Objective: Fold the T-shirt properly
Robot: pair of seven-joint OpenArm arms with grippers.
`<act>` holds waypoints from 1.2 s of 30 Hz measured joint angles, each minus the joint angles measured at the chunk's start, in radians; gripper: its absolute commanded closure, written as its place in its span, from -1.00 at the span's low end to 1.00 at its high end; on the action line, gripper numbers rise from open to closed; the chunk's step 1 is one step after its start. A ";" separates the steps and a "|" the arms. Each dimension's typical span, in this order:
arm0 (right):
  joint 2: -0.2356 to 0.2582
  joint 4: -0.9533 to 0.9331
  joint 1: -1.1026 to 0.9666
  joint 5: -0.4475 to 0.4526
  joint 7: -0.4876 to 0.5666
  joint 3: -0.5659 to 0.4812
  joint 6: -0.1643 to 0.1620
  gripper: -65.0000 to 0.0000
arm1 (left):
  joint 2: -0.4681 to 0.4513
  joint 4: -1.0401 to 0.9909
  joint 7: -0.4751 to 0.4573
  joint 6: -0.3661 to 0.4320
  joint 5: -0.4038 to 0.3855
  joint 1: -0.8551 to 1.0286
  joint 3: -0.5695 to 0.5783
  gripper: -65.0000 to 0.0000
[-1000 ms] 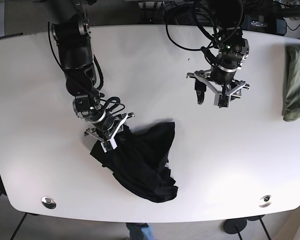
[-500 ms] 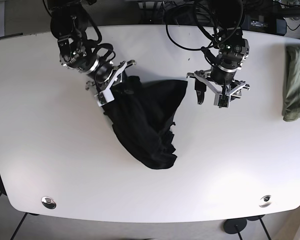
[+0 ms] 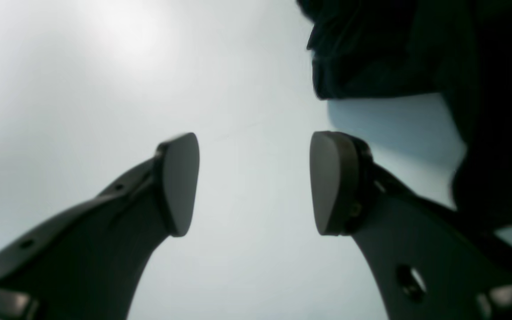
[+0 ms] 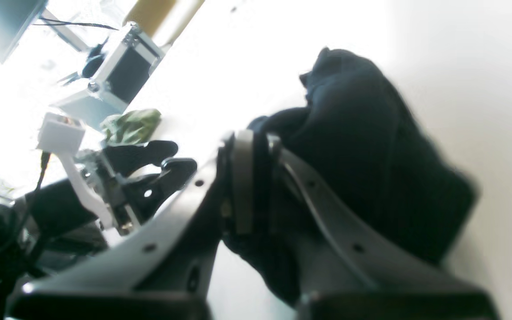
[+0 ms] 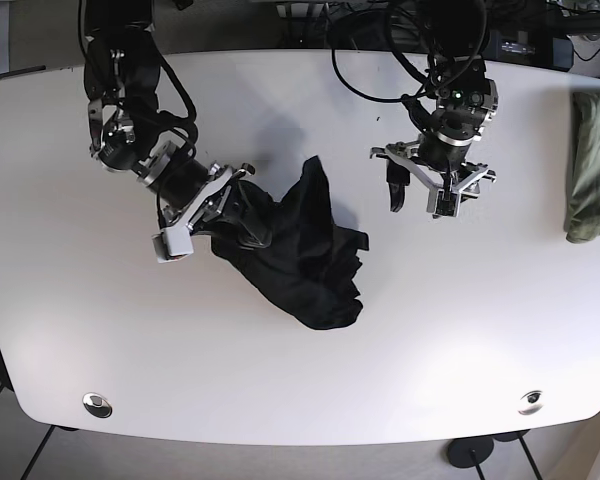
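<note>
The crumpled black cotton T-shirt (image 5: pixel 290 245) lies bunched a little left of the middle of the white rectangular worktop (image 5: pixel 460 330), its lower folds reaching toward the near edge. The right gripper (image 5: pixel 212 205) is clamped on the shirt's left side, fabric pinched between its fingers (image 4: pixel 242 178). Further back, the left gripper (image 5: pixel 427 196) hovers toward the far edge with its jaws spread and nothing between them. A rumpled olive-green cloth (image 5: pixel 592 165) hangs at the right edge.
</note>
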 measured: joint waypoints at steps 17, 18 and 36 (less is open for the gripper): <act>-0.021 -0.414 0.022 0.047 -0.081 0.346 -0.010 0.67 | -0.005 -0.098 -0.003 0.003 -0.074 -0.041 -0.001 -0.13; -0.014 -0.370 0.010 0.051 -0.101 0.338 -0.004 0.46 | -0.005 -0.098 -0.003 0.003 -0.074 -0.041 -0.001 -0.13; -0.151 -0.488 0.401 -0.647 0.101 -0.321 0.112 -0.52 | -0.029 -0.142 0.000 0.003 -0.074 -0.030 -0.005 -0.13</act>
